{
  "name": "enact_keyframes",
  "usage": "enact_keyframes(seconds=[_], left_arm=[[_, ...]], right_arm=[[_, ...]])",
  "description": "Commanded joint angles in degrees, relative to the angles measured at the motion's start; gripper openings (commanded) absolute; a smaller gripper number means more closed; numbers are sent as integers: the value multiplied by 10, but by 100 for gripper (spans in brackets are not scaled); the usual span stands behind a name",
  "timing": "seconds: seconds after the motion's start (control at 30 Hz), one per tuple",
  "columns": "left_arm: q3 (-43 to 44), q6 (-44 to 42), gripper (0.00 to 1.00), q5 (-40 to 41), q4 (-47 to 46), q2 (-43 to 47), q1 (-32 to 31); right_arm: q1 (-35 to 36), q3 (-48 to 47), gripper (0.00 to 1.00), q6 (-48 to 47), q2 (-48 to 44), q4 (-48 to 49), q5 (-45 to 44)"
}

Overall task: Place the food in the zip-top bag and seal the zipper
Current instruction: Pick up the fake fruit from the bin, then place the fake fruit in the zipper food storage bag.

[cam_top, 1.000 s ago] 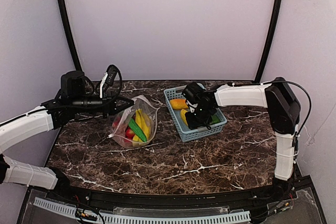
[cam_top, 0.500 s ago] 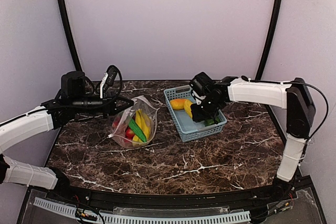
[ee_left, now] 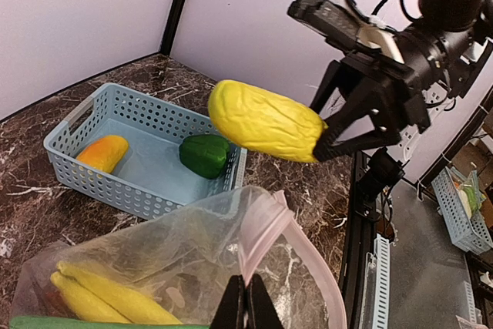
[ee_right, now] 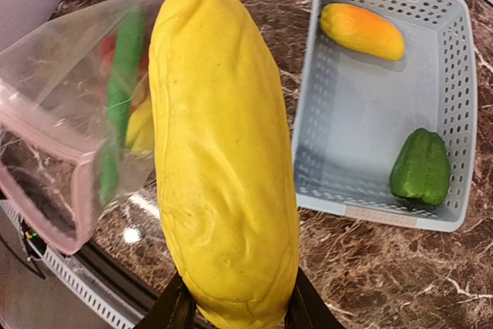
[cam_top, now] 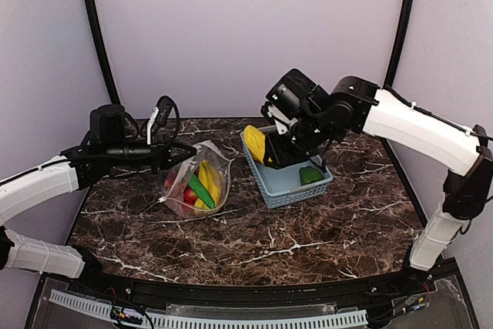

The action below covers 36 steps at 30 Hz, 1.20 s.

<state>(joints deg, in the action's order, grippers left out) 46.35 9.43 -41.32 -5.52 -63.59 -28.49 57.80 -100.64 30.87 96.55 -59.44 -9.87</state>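
Yellow toy fruit point(ee_right: 223, 152), clamped between right gripper point(ee_left: 320, 125) jaws, above basket point(cam_top: 296, 194)

Only slivers of the jaws of the right gripper point(ee_right: 237, 312) show to us beneath the yellow food piece point(ee_right: 219, 152), zip-top bag point(ee_left: 177, 244) and its bananas point(ee_left: 115, 296) cut off by the left wrist view's lower edge, red fruits point(cam_top: 189, 195) through plastic too blurred for us to count

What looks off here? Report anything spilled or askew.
Nothing stands out. The right pincer holds the yellow piece aloft near the basket, the left pincer pinches the bag by its rim, and the other food sits in bag or basket.
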Motion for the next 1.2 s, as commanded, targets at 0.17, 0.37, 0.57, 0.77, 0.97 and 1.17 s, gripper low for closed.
enact_keyframes(seconds=[0.17,0.37,0.57,0.77,0.97,1.17], left_arm=[[-4,12,1,-12,-14,-6,2],[-4,15,1,-16,-17,-7,1],[-4,14,1,-13,-16,-6,2],[-3,16,1,-17,-17,-12,2],[-4,19,1,-20,-21,-12,2],[-5,18,1,-17,-21,-9,2]], right_arm=[[111,-105,30,59,47,-108,35],[135,-154,30,70,78,-122,58],[141,-223,30,83,118,-128,68],[153,-219,31,72,116,-91,88],[153,-208,31,101,139,-99,93],[145,-200,33,144,149,-106,81]])
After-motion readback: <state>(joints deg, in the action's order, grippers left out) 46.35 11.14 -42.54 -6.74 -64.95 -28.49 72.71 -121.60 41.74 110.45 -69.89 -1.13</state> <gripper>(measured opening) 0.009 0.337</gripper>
